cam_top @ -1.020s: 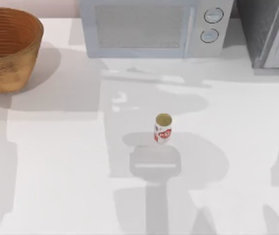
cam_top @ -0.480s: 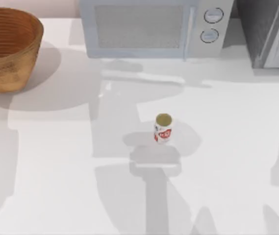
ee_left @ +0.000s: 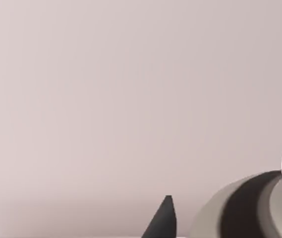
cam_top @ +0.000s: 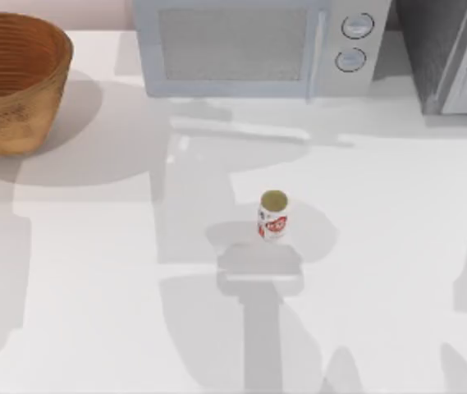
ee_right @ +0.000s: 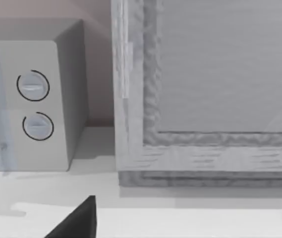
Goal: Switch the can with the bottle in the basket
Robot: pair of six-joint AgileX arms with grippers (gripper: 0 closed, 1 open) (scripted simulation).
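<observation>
Sitting upright mid-counter (cam_top: pixel 93 271), can (cam_top: pixel 273 217), basket (cam_top: pixel 11 82) far left, microwave (cam_top: pixel 258 45) behind, hands' grip can't tell.

A grey microwave (ee_right: pixel 41 99) stands on the white table (ee_right: pixel 205 218), its control panel carrying two round dials (ee_right: pixel 33 86), one above the other. Just beside it is a larger grey cabinet (ee_right: pixel 205 89) with a textured, framed front panel. A dark fingertip (ee_right: pixel 79 220) of the right gripper pokes into view over the table.
</observation>
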